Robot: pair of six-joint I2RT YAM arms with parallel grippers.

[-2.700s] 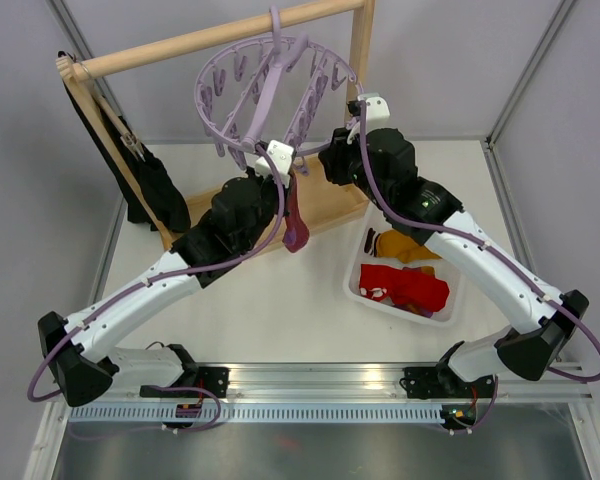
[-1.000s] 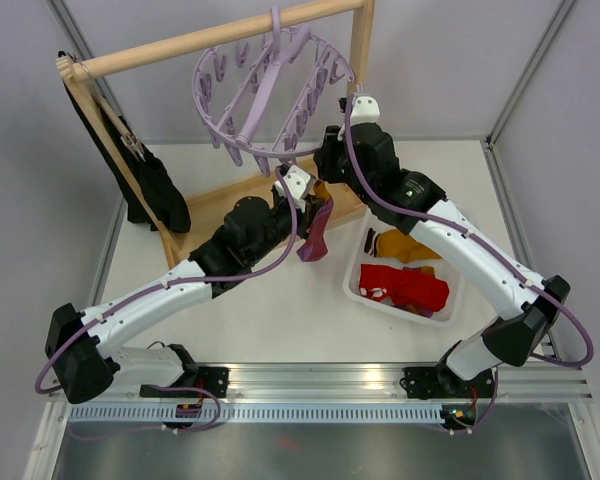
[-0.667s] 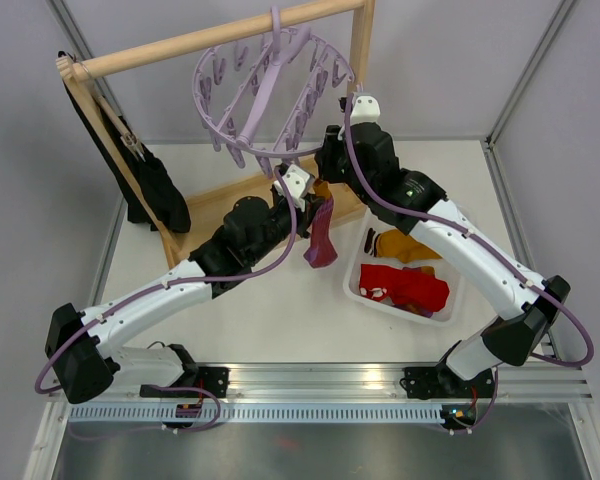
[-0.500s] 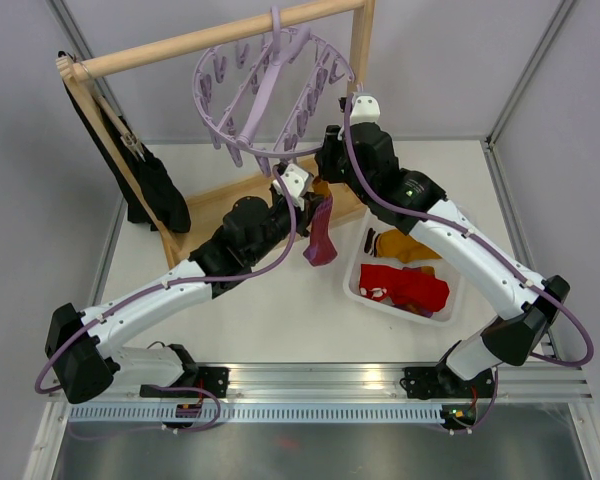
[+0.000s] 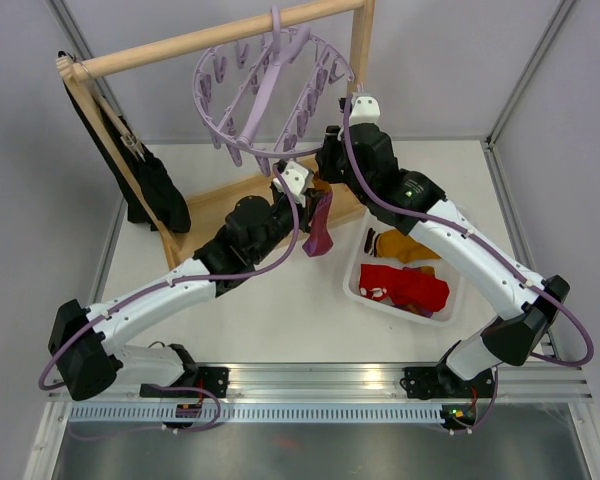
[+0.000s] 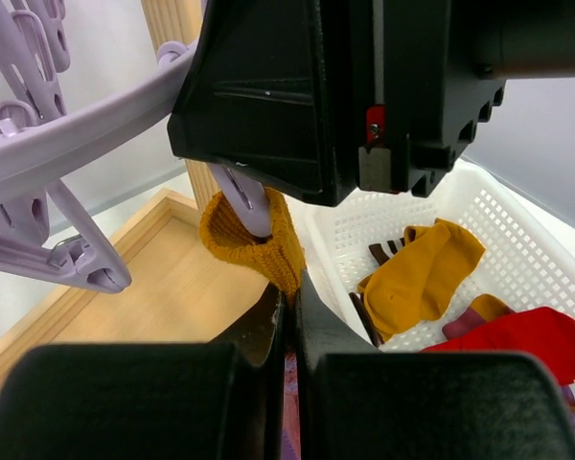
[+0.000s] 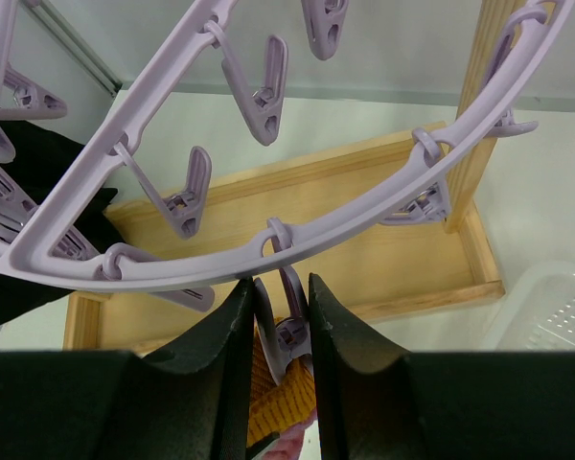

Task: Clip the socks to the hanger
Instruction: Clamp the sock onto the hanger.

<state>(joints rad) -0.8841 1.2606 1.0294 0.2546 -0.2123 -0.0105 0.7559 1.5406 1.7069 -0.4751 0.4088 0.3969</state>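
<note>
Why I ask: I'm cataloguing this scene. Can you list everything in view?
hanger: one, lavender, hooked on the rack's top rail
held sock: one, maroon with a mustard cuff, hanging below the hanger's near rim
basket socks: several, mustard and red, in the basket
basket: one, white, on the table right of the rack
rack: one, light wood, far side of the table
garment: one, black, hung at the rack's left end
table: one, white
left tool: one, black, shut on the held sock
right tool: one, black, shut on a peg at the cuff
</note>
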